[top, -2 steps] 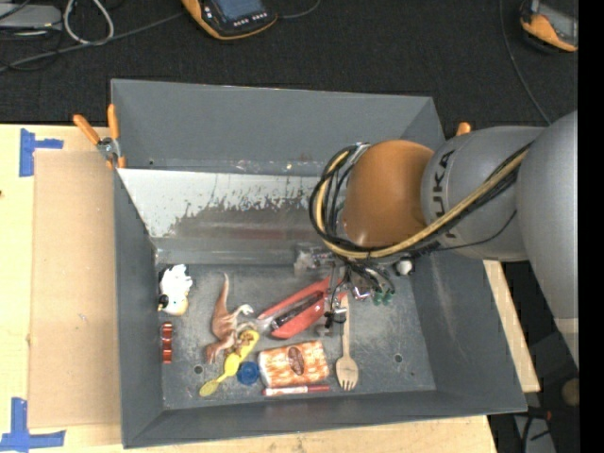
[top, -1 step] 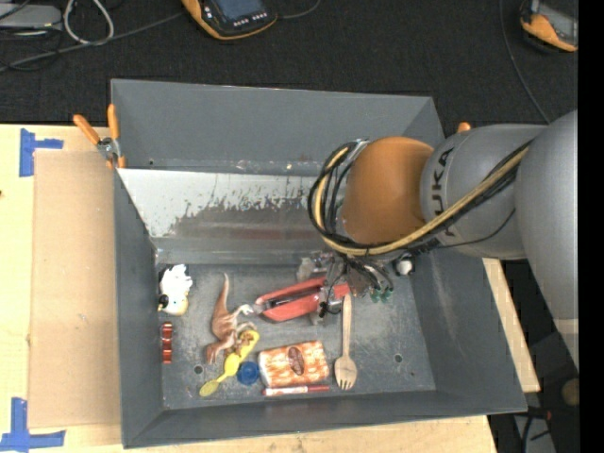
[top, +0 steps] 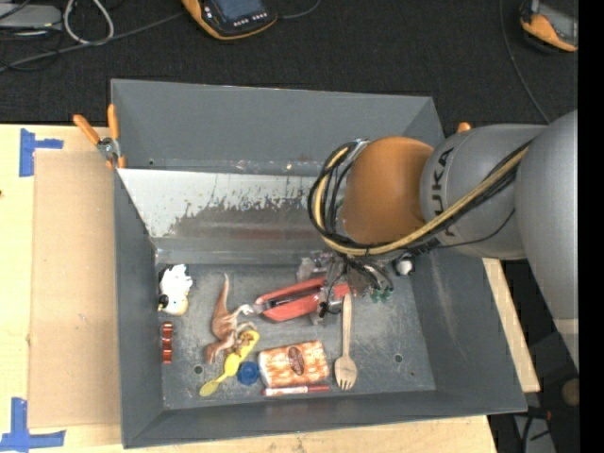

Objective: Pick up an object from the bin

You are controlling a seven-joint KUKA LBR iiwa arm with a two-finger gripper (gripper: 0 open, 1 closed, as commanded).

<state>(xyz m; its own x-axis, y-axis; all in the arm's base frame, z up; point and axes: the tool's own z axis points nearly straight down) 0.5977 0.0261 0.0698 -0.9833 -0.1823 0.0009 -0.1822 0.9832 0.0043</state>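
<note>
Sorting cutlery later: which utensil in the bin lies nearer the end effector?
The wooden fork, its handle reaching up beside the end effector; the yellow spoon lies farther left, by the brown toy.

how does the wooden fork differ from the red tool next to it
The fork is pale wood and slim; the red tool is thicker. The fork runs up and down the view, tines toward the near wall; the red tool lies crosswise, its right end under the gripper. Both lie flat in the bin.
</note>
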